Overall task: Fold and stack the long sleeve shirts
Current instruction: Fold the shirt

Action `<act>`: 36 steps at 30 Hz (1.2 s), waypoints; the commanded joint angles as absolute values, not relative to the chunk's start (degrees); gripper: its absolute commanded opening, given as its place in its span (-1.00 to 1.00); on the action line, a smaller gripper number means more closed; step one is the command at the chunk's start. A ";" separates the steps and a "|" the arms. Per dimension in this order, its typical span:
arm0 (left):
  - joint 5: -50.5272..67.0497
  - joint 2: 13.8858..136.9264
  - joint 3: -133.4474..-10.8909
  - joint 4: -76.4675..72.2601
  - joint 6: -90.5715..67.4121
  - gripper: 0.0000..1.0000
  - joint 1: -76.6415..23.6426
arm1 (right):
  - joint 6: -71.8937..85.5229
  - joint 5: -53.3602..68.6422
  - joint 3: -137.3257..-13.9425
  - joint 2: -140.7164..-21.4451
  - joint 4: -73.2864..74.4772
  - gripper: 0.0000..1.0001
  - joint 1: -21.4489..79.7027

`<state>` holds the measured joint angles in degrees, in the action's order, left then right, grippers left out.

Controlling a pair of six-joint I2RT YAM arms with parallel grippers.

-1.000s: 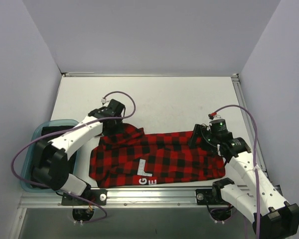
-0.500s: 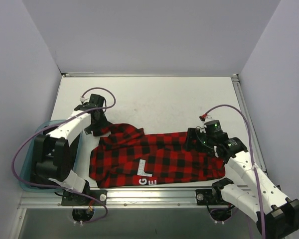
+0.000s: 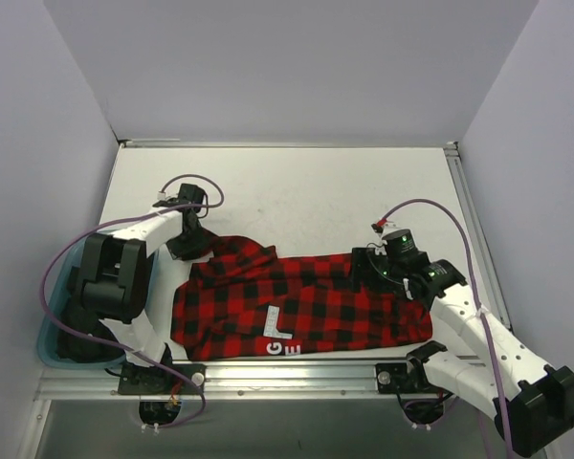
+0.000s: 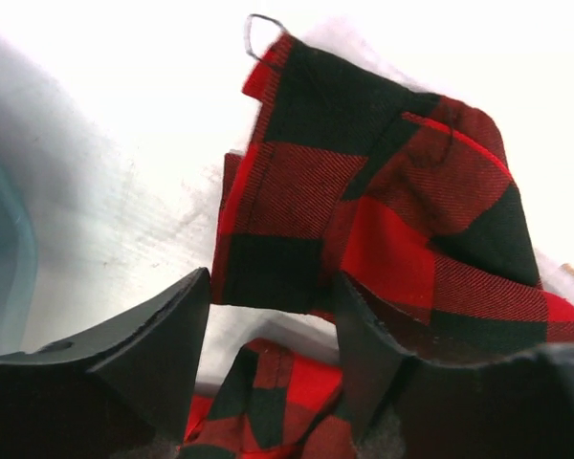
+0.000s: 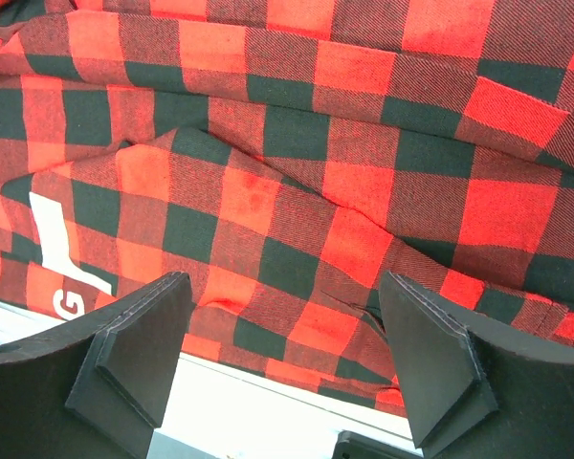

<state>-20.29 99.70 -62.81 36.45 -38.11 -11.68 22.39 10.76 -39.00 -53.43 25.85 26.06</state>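
shirt [image 3: 301, 311]: red-black buffalo-check flannel, lying rumpled, folded lengthwise | white lettering [image 3: 279, 331]: "G", "E" legible | left gripper [image 4: 268, 320]: jaws apart | right gripper [image 5: 282, 325]: jaws apart

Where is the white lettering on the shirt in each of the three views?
Top external: lettering at the near edge of the shirt, left of centre.
Left wrist: not in it.
Right wrist: lettering lower left.
Shared landmark: the shirt's red-and-black check, in all three.
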 commanded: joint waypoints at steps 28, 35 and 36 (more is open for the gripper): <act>-10.56 98.70 -80.91 41.57 -42.88 -0.77 -9.93 | 21.62 10.46 -38.58 -54.49 24.61 0.61 27.25; -1.33 109.40 -95.86 40.35 -52.37 -0.54 -9.67 | 22.06 10.46 -38.06 -54.23 24.96 0.61 27.42; -0.36 110.38 -96.76 38.17 -53.25 -0.50 -9.58 | 22.06 10.55 -38.06 -54.14 25.05 0.61 27.51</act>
